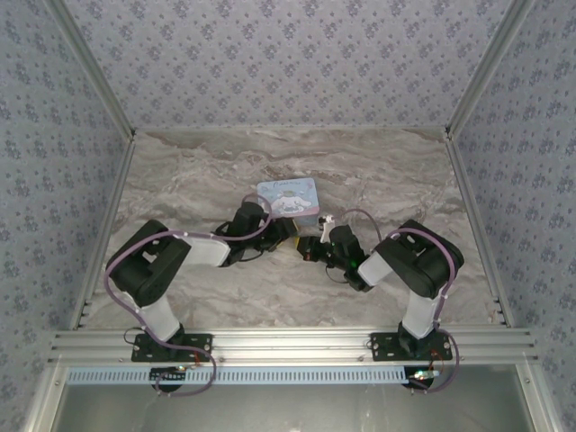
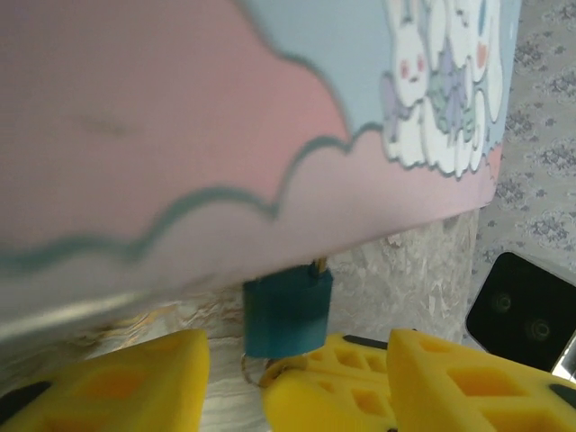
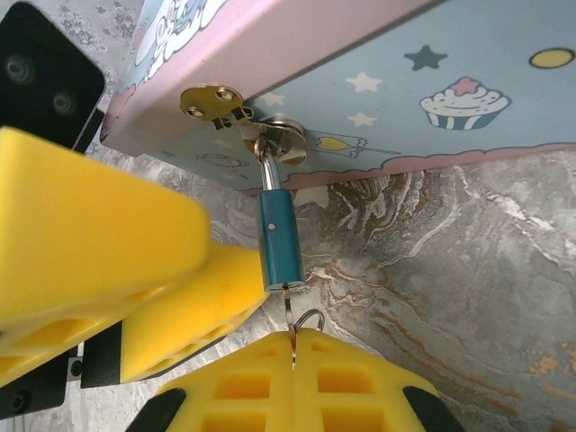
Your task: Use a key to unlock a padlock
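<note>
Padlock (image 3: 281, 238) hangs from the tin (image 3: 432, 81) hasp (image 3: 216, 101), and its shackle (image 3: 267, 171) appears seated, so it is not yet unlocked. Right end effector (image 3: 292, 355) is clamped on the key (image 3: 289, 310), which is inserted from below. Left end effector (image 2: 297, 360) is open, flanking the padlock. Remaining: turn the key and release the shackle.

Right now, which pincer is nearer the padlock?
Left. The left pincer straddles the padlock, jaws open; the right pincer sits off its keyhole end, shut on the key.
</note>
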